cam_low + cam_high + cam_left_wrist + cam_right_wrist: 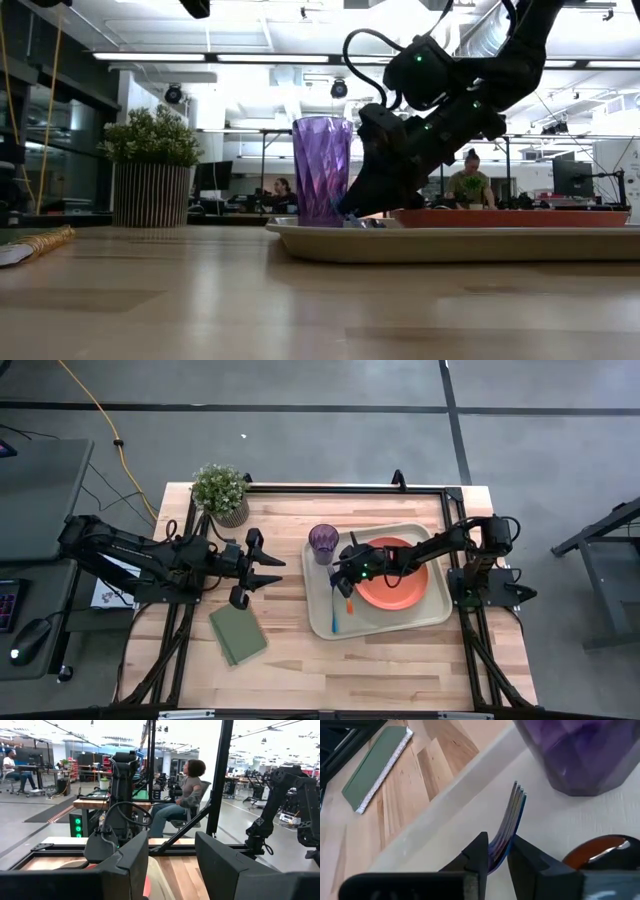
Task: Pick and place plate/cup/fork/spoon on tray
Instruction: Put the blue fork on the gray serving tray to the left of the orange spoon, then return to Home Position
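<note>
The right gripper's (pixel 497 851) two fingers (pixel 477 852) sit close on each side of the fork (pixel 507 822), down low inside the tray (pixel 425 615). They look like they are just letting go, with a small gap starting to show, so I cannot tell if they are gripping it or only touching it. The fork's tines point toward the cup (pixel 580 750), and the fork lies on the tray floor beside the plate (pixel 395 575). That spot makes sense, because the plate fills the middle of the tray and the long thin fork fits in the strip next to it. The cup stands upright in the tray's far corner, out of the way. The spoon (pixel 349 603), with its orange handle, lies near the fork on the same side. So all four things seem to be on the tray. The left gripper (pixel 262 573) waits above the bare table, near the green pad (pixel 237 633), with its fingers open and holding nothing.
</note>
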{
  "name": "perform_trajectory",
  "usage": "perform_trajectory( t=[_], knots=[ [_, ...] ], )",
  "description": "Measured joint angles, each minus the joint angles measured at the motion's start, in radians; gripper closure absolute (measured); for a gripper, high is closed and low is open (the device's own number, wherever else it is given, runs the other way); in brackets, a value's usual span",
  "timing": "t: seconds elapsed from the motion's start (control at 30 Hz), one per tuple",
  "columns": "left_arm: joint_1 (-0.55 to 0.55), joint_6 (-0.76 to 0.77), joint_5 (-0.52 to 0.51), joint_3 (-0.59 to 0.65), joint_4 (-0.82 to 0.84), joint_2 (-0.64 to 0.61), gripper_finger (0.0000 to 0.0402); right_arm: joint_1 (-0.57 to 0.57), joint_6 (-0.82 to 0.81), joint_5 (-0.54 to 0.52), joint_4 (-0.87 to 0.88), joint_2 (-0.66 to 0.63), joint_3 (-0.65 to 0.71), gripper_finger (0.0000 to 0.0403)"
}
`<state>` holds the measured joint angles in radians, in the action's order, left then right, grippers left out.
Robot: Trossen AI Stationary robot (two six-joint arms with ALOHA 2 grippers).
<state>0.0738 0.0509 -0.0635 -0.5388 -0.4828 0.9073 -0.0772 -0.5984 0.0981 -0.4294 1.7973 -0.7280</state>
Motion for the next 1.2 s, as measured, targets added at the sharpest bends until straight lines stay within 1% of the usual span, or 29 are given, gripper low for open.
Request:
perform_trajectory(
  t=[0.33, 0.47, 0.83, 1.03, 1.2],
  knots=[
    [0.000, 0.000, 0.000, 0.000, 0.000, 0.000, 0.0257, 0.000, 0.004, -0.043, 0.006, -0.002, -0.002, 0.0306],
    [0.000, 0.000, 0.000, 0.000, 0.002, 0.000, 0.0257, 0.000, 0.020, -0.068, 0.040, -0.003, -0.003, 0.0294],
    [0.000, -0.001, 0.000, 0.000, 0.008, 0.000, 0.0257, 0.000, 0.061, -0.066, 0.032, -0.007, -0.003, 0.0292],
    [0.000, 0.001, 0.000, 0.000, 0.020, 0.000, 0.0257, 0.000, 0.110, -0.051, 0.055, -0.071, -0.004, 0.0292],
    [0.000, 0.001, 0.000, 0.000, 0.034, 0.000, 0.0257, 0.004, 0.167, -0.008, 0.197, -0.173, -0.004, 0.0292]
  ],
)
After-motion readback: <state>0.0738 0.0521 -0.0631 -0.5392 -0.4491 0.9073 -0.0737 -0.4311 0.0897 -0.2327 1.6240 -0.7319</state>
